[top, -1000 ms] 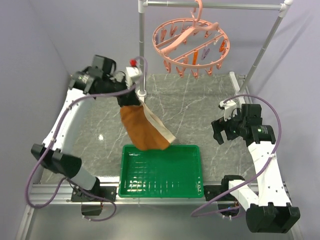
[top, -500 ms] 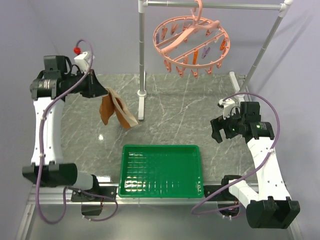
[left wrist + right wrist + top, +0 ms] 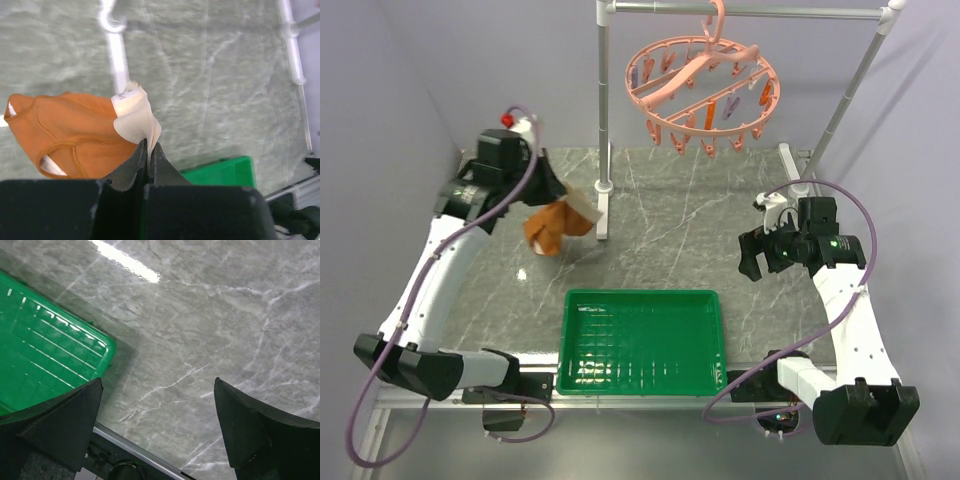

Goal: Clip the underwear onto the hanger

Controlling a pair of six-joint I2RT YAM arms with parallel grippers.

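The underwear (image 3: 550, 228) is rust-orange with a cream waistband (image 3: 134, 111). It hangs bunched above the table's left half, close to the rack's left pole. My left gripper (image 3: 552, 200) is shut on a fold of that waistband. In the left wrist view the black fingertips (image 3: 149, 146) pinch the cream fabric, and the orange body (image 3: 75, 131) spreads to the left. The salmon-pink ring hanger (image 3: 700, 85) with its dangling clothespins hangs from the rack's top bar, up and to the right, well apart from the underwear. My right gripper (image 3: 752, 260) stands open over bare marble (image 3: 158, 382), holding nothing.
A green tray (image 3: 642, 294) sits at the near middle; its corner shows in the right wrist view (image 3: 50, 355) and the left wrist view (image 3: 225, 170). The grey rack's left pole (image 3: 603, 100) and foot (image 3: 117, 55) stand just beyond the underwear. Its right pole (image 3: 850, 95) slants at the back right.
The left arm swung left with the underwear, then back right toward the rack's pole; the fabric now hangs bunched instead of stretched long. The right arm has barely shifted.
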